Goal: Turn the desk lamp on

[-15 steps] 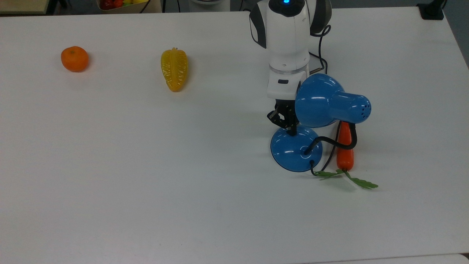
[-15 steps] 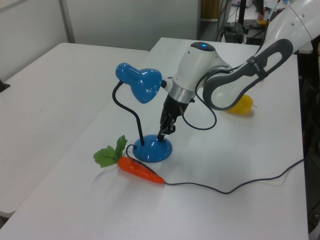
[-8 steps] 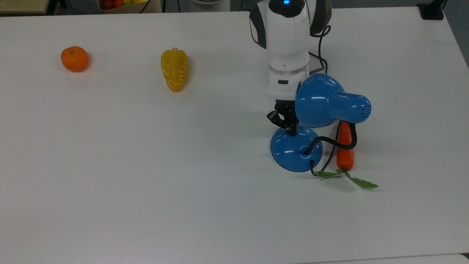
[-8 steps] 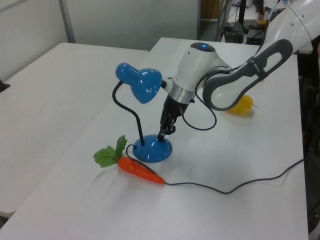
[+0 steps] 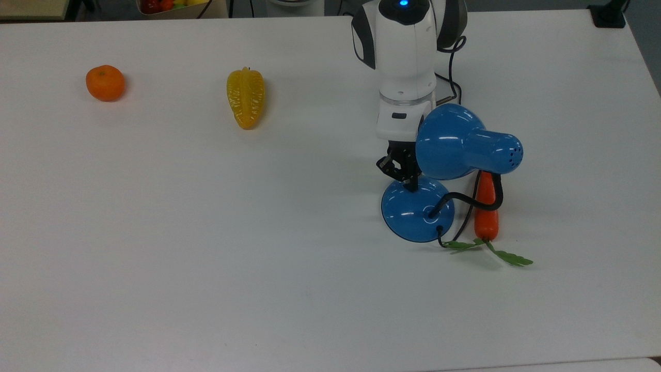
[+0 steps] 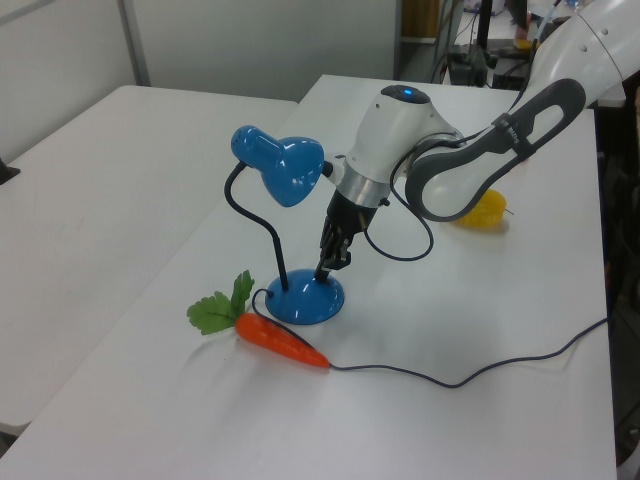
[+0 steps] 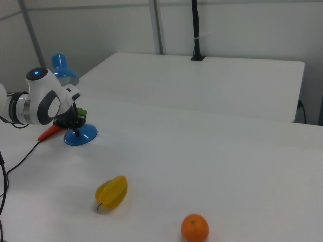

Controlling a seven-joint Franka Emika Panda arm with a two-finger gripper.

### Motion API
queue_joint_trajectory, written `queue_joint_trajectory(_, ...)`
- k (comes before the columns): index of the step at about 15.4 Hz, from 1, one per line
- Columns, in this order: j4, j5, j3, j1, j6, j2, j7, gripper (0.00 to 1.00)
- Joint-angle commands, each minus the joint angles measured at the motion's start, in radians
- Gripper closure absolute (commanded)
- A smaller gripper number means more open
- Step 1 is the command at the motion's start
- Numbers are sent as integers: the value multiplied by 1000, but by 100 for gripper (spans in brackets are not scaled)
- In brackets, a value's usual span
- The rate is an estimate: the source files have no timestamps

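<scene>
Fingertips of the gripper [image 5: 411, 185] press down on the domed base of the desk lamp [image 5: 418, 209], right at the part of the dome nearest the arm; in the left view the gripper [image 6: 322, 270] points steeply down onto the base, the desk lamp [image 6: 305, 298] sitting directly under it. The jaws look drawn together into one narrow tip, with nothing held between them. The lamp's blue shade [image 5: 454, 142] hangs above the base on its black bendy neck [image 5: 472, 199], just beside the arm's white wrist, its closed end pointing toward the top view's right. The lamp stands on the white table [image 5: 206, 258], in the half toward the top view's right edge and roughly midway between the far and near edges. Its thin black cord [image 6: 480, 365] trails across the table in the left view. A toy carrot [image 5: 486, 206] with green leaves lies just beside the base, on the side toward the top view's right. A yellow starfruit [image 5: 246, 98] and an orange [image 5: 105, 82] lie well apart from the lamp, toward the far edge on the top view's left. In the right view the gripper [image 7: 76, 132] again meets the blue base [image 7: 81, 135].
</scene>
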Motion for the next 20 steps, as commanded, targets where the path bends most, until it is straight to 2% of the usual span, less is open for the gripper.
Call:
queue_joint_trajectory(1,1,3,-3,8,24,42,-9,100)
queue_joint_trajectory(8,1,3,-3,8,24,39,-9,100)
queue_joint_trajectory(14,-55,9,-3,-9,-7,-71,-6,100)
queue_joint_trajectory(19,-49,9,-3,-26,-331,-191,-6,99)
queue_joint_trajectory(20,-48,11,-5,-27,-394,-211,-5,94)
